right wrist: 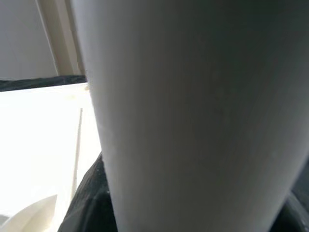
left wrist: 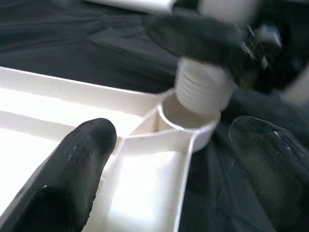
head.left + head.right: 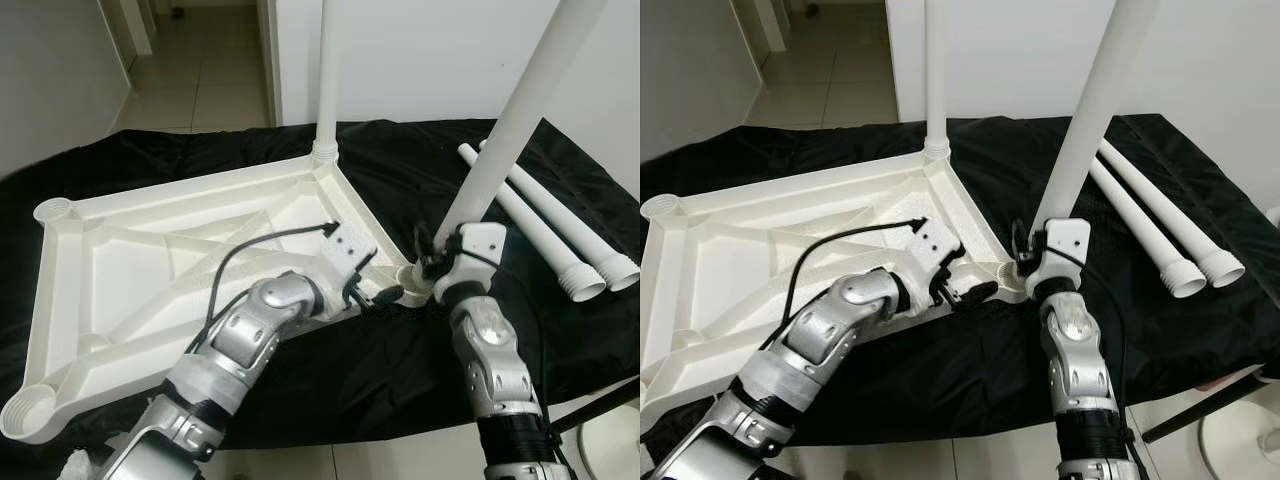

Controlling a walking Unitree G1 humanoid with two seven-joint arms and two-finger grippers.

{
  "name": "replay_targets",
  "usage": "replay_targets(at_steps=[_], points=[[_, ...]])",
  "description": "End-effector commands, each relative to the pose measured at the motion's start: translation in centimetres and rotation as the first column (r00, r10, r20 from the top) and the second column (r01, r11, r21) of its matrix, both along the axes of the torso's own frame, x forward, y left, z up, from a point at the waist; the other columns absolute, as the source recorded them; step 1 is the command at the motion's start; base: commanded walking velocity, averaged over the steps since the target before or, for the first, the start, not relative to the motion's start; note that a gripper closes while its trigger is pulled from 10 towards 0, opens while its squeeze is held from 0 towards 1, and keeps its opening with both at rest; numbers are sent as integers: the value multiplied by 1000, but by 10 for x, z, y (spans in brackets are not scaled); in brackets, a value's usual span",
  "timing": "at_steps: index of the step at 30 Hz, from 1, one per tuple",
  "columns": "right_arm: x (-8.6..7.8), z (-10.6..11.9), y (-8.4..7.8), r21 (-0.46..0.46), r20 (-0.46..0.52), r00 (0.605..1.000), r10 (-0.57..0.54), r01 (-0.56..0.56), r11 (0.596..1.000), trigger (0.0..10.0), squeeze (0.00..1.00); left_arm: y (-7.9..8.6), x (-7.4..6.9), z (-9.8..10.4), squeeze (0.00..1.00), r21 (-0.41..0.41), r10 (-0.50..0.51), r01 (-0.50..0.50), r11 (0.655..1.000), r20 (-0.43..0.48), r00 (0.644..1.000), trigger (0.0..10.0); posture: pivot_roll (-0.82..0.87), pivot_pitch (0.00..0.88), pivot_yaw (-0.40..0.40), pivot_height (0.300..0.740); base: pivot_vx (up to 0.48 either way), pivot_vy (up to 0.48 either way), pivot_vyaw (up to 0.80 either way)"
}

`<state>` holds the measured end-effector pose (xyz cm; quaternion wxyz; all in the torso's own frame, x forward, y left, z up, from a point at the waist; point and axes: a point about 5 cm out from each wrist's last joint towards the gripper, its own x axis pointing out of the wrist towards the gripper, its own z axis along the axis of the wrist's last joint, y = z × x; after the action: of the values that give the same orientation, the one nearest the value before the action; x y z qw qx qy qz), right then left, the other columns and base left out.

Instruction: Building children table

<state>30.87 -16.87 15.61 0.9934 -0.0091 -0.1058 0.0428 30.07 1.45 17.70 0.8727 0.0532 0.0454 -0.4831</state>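
Holding a long white plastic table leg (image 3: 500, 150) tilted, its threaded end just above the corner socket (image 2: 186, 121), the right claw (image 3: 432, 262) may cross-thread it, while the left claw (image 3: 385, 295), spread wide, straddles the upturned white plastic tabletop (image 3: 150, 260) on the black-covered counter (image 3: 400, 350).

The white tabletop (image 3: 150, 270) lies upside down, ribs up. One leg (image 3: 327, 70) stands upright in its 12 o'clock corner; another leg (image 3: 510, 120) tilts just above the 3 o'clock socket (image 2: 186, 121). Two loose legs (image 3: 545, 225) lie at 2 o'clock.
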Motion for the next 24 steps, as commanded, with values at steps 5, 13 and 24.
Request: replay_targets(at_steps=[5, 13, 24], points=[[-3, -21, 1, 2, -66, 997, 35, -35, 999, 10000, 0, 0, -6, 1, 0, -26, -63, 62, 998, -39, 997, 10000, -65, 7, 3, 740, 0, 0, 0], [5, -30, 4, 2, -99, 994, 53, -53, 999, 10000, 0, -2, -9, -1, 0, -28, -48, 47, 999, -56, 997, 10000, -68, 3, 5, 740, 0, 0, 0], [15, -28, 9, -5, -127, 989, 78, -79, 997, 10000, 0, -1, -12, 0, 0, -24, -36, 34, 999, -51, 998, 10000, -56, 1, -2, 740, 0, 0, 0]])
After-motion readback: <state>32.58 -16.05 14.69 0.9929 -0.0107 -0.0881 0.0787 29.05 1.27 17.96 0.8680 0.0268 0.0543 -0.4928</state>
